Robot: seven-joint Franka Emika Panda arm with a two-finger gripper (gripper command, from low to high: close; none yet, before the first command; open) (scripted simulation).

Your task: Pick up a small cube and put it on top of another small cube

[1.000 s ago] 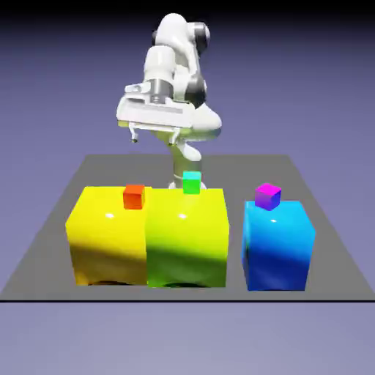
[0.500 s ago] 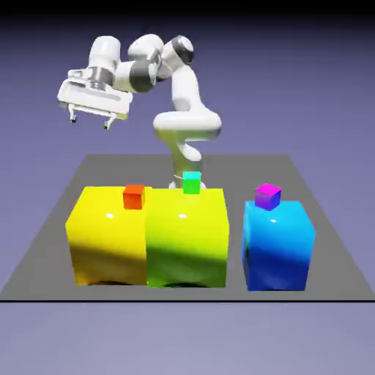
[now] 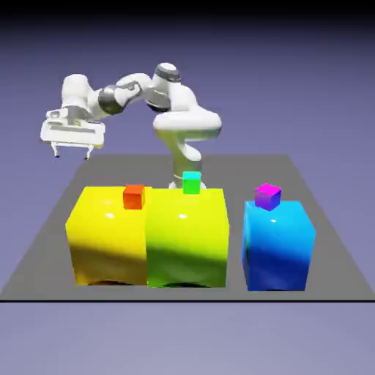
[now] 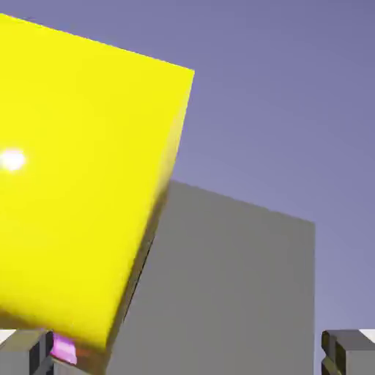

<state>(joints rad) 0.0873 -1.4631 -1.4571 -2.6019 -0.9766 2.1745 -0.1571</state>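
Hovering above the far part of the worktop (image 3: 238,172), toward the exterior view's left: one pincer (image 3: 72,155), fingertips apart, nothing between them, on a white Panda arm (image 3: 187,124). Item, a small magenta-pink cube (image 4: 64,348): in the hand view, partly visible at the lower left, just beside one fingertip and by the lower edge of the yellow block (image 3: 110,238). Item, large blocks: yellow and yellow-green (image 3: 187,242), side by side; blue (image 3: 277,249), apart, toward the exterior view's right. Item, a small orange-red cube (image 3: 134,197), atop the yellow block, near the yellow-green one. Item, a small turquoise cube (image 3: 192,182), atop the yellow-green block. Item, a small violet-sided cube (image 3: 268,196), magenta-topped, upon the blue block.
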